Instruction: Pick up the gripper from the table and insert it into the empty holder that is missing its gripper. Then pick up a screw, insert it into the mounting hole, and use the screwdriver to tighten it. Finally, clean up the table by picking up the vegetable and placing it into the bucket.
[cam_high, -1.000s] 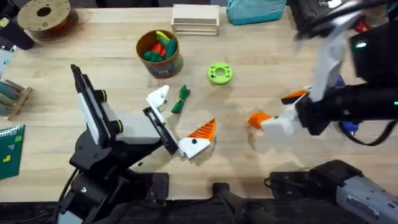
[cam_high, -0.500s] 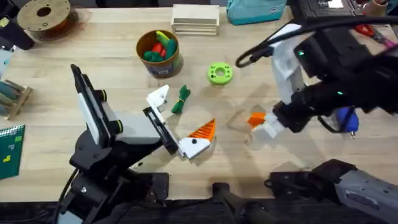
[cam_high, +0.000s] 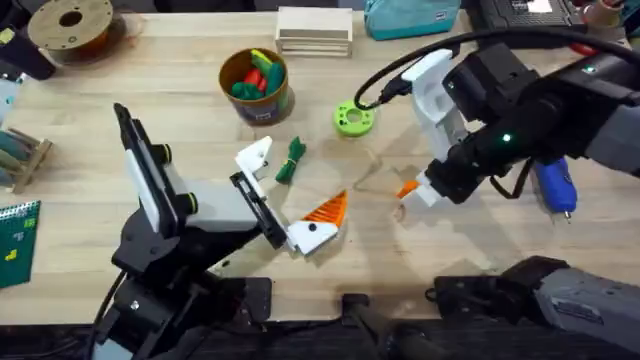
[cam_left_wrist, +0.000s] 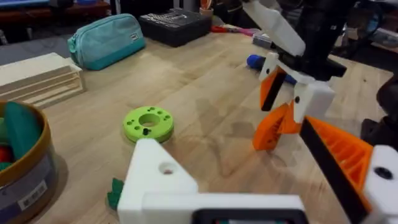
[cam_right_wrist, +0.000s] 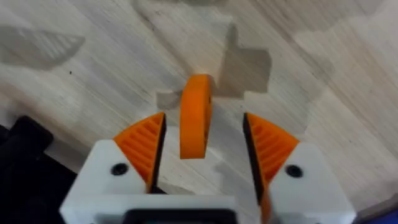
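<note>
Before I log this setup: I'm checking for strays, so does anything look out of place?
One green vegetable lies loose on the wooden table, outside the round bucket holding the others. Nothing looks spilled or broken.

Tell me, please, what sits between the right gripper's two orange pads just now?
The orange gripper piece stands on edge on the table between the right gripper's open pads, with a gap on each side, as the right wrist view shows.

Pale wood table. On it: bucket holding vegetables, green vegetable just beside it, green disc, blue screwdriver, stacked wood slats, teal pouch, filament spool.
</note>
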